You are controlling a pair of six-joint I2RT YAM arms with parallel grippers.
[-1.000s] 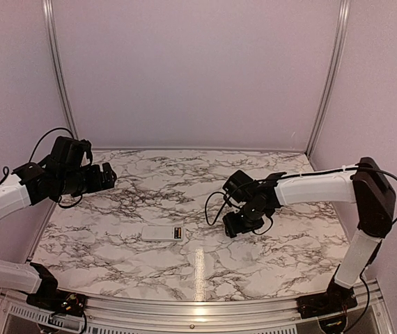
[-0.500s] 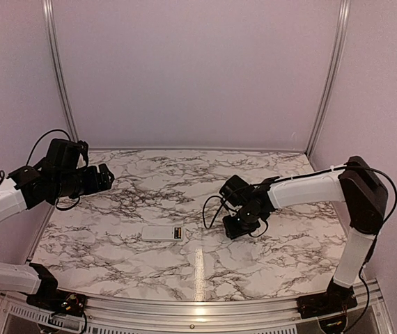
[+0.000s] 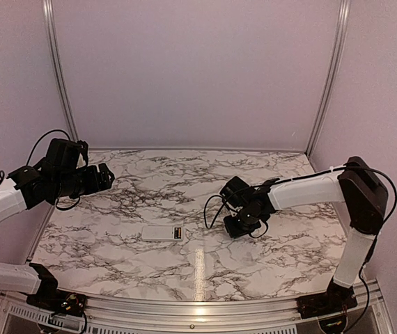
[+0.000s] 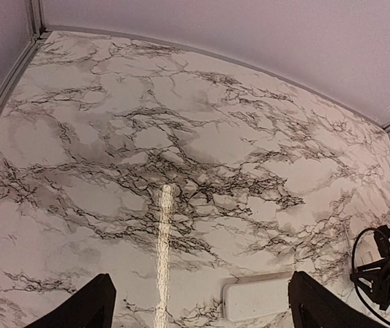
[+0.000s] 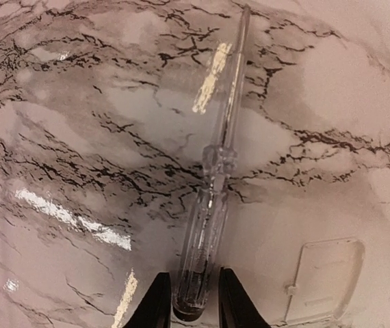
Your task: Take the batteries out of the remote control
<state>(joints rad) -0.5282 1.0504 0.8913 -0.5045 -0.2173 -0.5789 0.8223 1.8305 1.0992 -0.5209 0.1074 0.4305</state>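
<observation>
Remote control (image 3: 162, 233): lies flat on the marble table (image 3: 275, 264), front of centre, with its long axis running 9 to 3 o'clock in the top view.
Batteries (image 3: 177, 232): a gold-and-dark patch in the open recess at the remote's 3 o'clock end; not yet out.
Cover plate (image 5: 321, 280): off the remote and flat on the table, at 3 o'clock of the right fingers in the right wrist view.
Right gripper (image 5: 190, 301): fingers closing on the thick end of a clear tool (image 5: 212, 198), whose thin shaft points to 12 o'clock. The gripper sits at 3 o'clock of the remote, apart from it.
Left gripper (image 4: 198, 311): fingers (image 4: 79, 307) spread wide with nothing between them. It hovers at 10 o'clock of the remote, well apart.
Risk, remote slides: nothing pins the light remote, so a pry from the 3 o'clock side would likely push it toward 9 o'clock rather than lift a cell.
Risk, tool slips: the grip is closing on the very end of a long, smooth tool, so a side load at the tip may twist it in the fingers.
Risk, battery escapes: a cell popped free could roll across the slick table toward an edge.
Risk, cover plate: it lies just beside the right fingers and could be swept along on the approach.
</observation>
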